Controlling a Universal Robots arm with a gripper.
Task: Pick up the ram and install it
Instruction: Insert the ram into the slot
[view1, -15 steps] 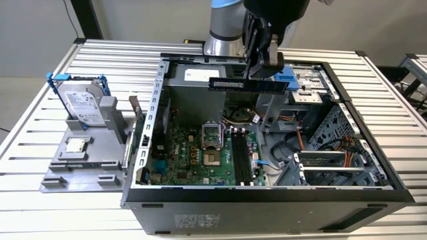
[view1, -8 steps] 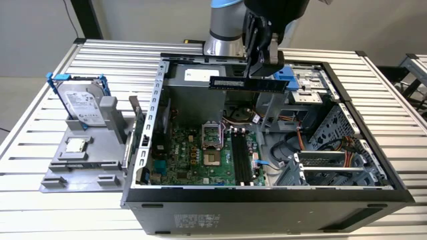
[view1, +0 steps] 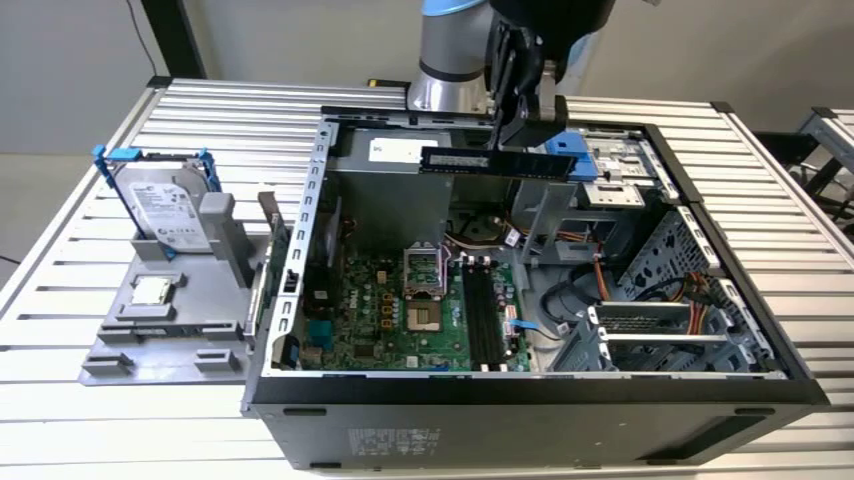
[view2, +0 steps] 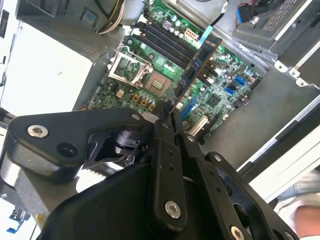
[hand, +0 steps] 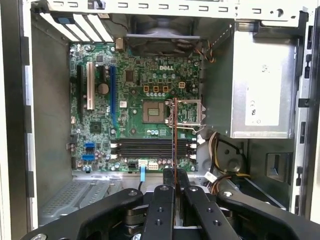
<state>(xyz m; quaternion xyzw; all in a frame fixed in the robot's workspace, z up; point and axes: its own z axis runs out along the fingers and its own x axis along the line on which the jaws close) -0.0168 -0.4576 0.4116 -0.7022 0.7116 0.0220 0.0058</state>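
Both wrist views above motherboard (hand: 135, 95) (view2: 220, 95) (shared)

Carries the ram (view1: 497, 160) in the gripper (view1: 525, 138) above the open case (view1: 316, 250), with free air overhead. Straight below: clear drop to the motherboard (hand: 135, 100) and its bare memory slots (hand: 150, 148). Near the ram's end, toward the exterior view's right: blue drive cage (view1: 601, 170) and loose cables (hand: 215, 150). Beside the slots: raised socket plate (hand: 189, 111).
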